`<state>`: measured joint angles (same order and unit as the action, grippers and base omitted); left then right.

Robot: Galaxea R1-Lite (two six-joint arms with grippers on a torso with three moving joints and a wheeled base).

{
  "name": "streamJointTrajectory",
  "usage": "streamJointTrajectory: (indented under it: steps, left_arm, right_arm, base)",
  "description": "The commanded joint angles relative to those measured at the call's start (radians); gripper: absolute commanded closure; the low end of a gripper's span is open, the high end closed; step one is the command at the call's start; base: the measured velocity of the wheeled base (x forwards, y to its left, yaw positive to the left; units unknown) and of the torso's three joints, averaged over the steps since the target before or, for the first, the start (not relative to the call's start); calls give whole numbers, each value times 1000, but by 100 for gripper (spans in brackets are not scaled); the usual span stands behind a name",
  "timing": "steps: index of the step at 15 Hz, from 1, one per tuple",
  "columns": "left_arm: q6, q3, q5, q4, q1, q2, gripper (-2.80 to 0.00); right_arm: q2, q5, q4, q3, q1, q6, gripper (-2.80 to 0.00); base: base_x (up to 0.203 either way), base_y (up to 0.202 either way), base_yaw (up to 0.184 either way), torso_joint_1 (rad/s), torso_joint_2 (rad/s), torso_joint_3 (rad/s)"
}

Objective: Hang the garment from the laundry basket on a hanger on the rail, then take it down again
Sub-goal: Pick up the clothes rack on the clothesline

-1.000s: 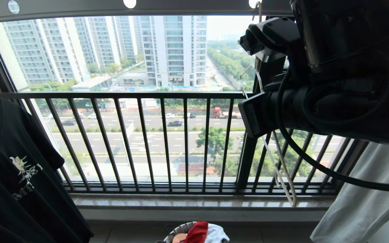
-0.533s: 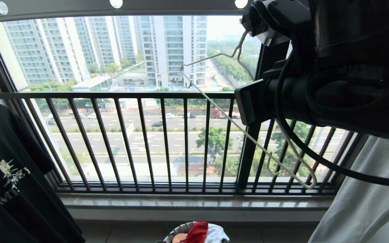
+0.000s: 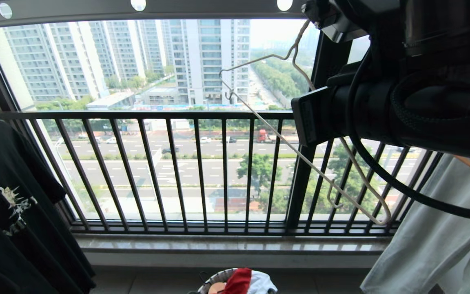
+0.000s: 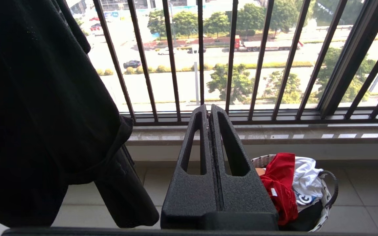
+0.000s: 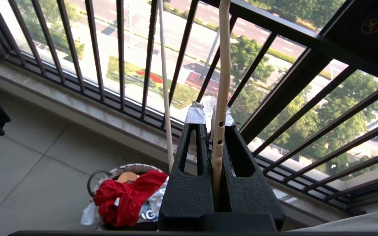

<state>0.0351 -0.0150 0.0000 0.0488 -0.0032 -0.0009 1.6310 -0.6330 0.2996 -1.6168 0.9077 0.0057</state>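
The red garment (image 3: 238,281) lies crumpled in the round white laundry basket (image 3: 214,279) on the floor below the window; the left wrist view also has the garment (image 4: 279,183) and basket (image 4: 330,193). My right gripper (image 5: 210,114) is raised near the grey rail (image 3: 76,8) and is shut on the cream wire hanger (image 5: 223,65). The hanger (image 3: 284,143) slants down across the balustrade, and its hook end rises above my right gripper (image 3: 320,18) toward the rail. My left gripper (image 4: 208,109) is parked low, shut and holding nothing.
A black T-shirt (image 3: 10,196) hangs at the left and a white garment (image 3: 435,245) at the right. The black balustrade (image 3: 178,163) and stone sill (image 3: 235,245) close the front. A white T-shirt (image 4: 307,177) and a wooden hanger (image 5: 126,177) share the basket.
My right gripper has risen toward the rail with the hanger. The hanger has swung from hanging edge-on to slanting, with one arm out to the left.
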Motion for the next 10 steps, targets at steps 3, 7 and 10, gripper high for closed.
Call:
streamJointTrajectory:
  steps: [3, 7, 10]
  left_arm:
    - [0, 1, 0, 0, 0, 1, 0]
    - [0, 0, 0, 0, 0, 1, 0]
    - [0, 0, 0, 0, 2, 1, 0]
  right_arm:
    - [-85, -4, 3, 53, 0, -4, 0]
    - [-218, 9, 1, 172, 0, -4, 0]
    - [-282, 33, -9, 208, -1, -1, 0]
  base:
    - [0, 0, 0, 0, 0, 0]
    - [0, 0, 0, 0, 0, 0]
    - [0, 0, 0, 0, 0, 0]
